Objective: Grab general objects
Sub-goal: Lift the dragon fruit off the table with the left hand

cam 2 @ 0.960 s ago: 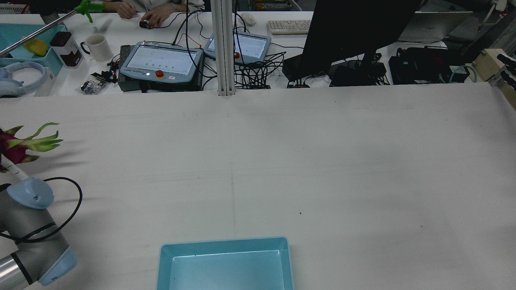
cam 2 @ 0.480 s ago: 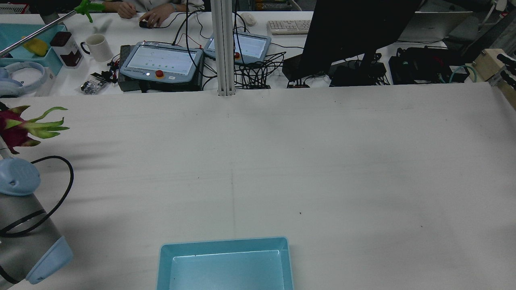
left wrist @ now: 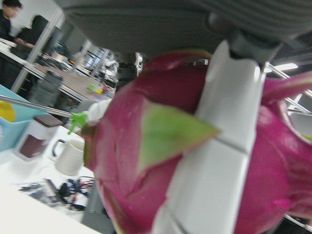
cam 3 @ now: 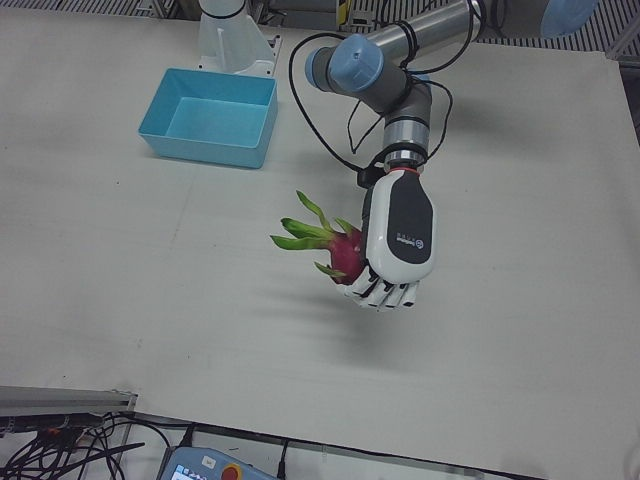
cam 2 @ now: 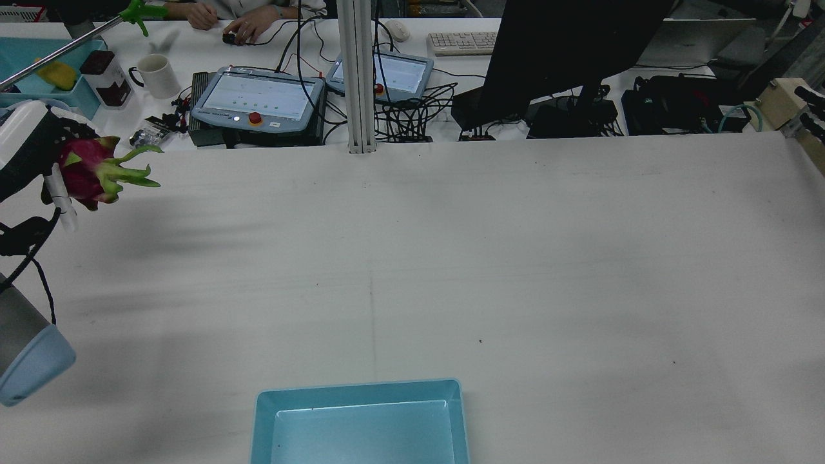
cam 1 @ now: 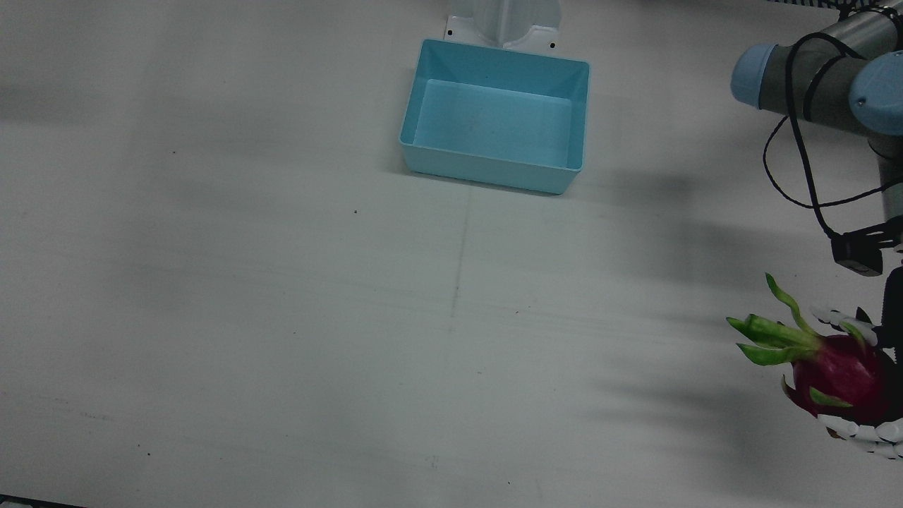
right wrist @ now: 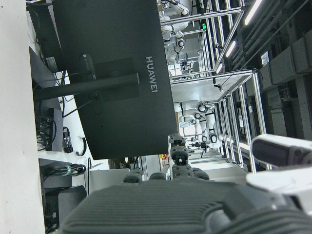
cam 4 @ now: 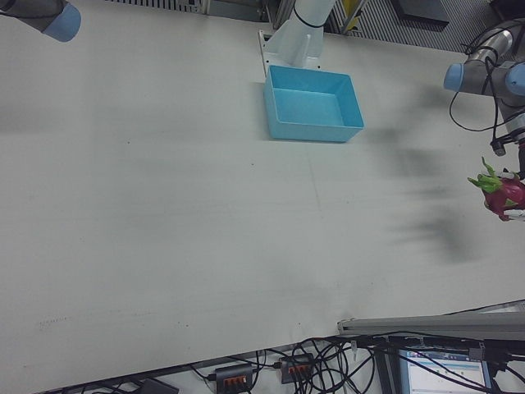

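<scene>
Dragon fruit point(cam 3: 345, 250) — higher, farther forward

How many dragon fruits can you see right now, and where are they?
1. The dragon fruit is held in the left hand, lifted above the table on the robot's left side, well away from the empty blue bin. Nothing else could hide another.

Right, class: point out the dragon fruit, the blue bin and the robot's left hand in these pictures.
dragon fruit point(cam 3: 347, 252): left-front view, on its red body beside the fingers.
blue bin point(cam 1: 494, 120): front view, on its bare floor.
left hand point(cam 3: 400, 235): left-front view, on the back of the hand, which is closed around the fruit.
</scene>
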